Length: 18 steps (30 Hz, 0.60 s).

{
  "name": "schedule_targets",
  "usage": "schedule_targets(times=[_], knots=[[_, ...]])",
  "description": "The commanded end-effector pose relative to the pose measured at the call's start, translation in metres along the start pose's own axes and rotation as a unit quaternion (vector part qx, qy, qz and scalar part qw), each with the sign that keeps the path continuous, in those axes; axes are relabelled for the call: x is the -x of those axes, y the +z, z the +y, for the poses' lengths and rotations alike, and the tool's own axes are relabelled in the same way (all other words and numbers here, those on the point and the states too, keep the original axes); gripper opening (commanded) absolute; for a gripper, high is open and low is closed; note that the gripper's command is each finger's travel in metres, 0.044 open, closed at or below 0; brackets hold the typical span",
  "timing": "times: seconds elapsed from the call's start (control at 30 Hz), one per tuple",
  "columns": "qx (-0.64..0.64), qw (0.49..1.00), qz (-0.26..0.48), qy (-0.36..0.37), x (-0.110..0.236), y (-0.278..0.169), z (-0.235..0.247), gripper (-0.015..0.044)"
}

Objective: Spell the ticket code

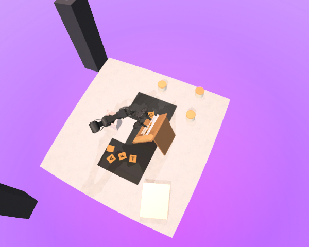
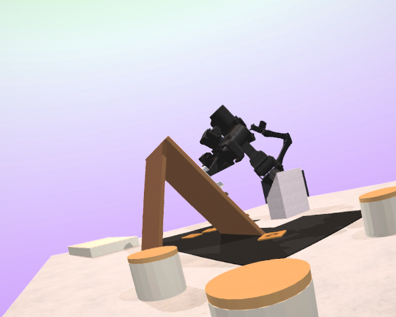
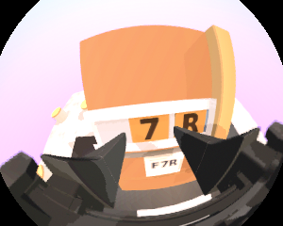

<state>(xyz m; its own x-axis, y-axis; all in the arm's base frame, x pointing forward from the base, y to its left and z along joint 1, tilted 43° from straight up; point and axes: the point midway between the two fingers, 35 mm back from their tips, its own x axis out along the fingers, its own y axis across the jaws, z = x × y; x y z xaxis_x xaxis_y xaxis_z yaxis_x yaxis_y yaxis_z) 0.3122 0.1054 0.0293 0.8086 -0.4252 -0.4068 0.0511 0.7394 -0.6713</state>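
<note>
Fingers spread apart, gripping nothing, gripper (image 3: pixel 156 158) hovering just off the letter rail (image 3: pixel 117 127) where tiles 7 (image 3: pixel 151 128) & R (image 3: pixel 190 123) sit; ticket (image 3: pixel 163 165) below reads F7R. Best move, by the look of it: back straight off w/o nudging the 7, then fetch the F tile (image 1: pixel 121 155) from the mat. Rail's long axis runs left-right across the sloped board (image 3: pixel 148 75), R hard vs the end stop, open end at left.

Two tiles in the rail (image 3: pixel 110 127) read 7 (image 3: pixel 151 128) and R (image 3: pixel 190 123); the ticket (image 3: pixel 163 165) below, between the fingers, reads F7R.
</note>
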Motion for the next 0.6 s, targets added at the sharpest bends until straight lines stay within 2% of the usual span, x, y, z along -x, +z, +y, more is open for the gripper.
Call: schedule_targets(times=[0.0,0.57], knots=[[-0.001,1.0,0.001,-0.002,0.003,0.0,0.0,0.0295],[-0.001,1.0,0.001,-0.002,0.018,-0.001,0.003,0.0295]])
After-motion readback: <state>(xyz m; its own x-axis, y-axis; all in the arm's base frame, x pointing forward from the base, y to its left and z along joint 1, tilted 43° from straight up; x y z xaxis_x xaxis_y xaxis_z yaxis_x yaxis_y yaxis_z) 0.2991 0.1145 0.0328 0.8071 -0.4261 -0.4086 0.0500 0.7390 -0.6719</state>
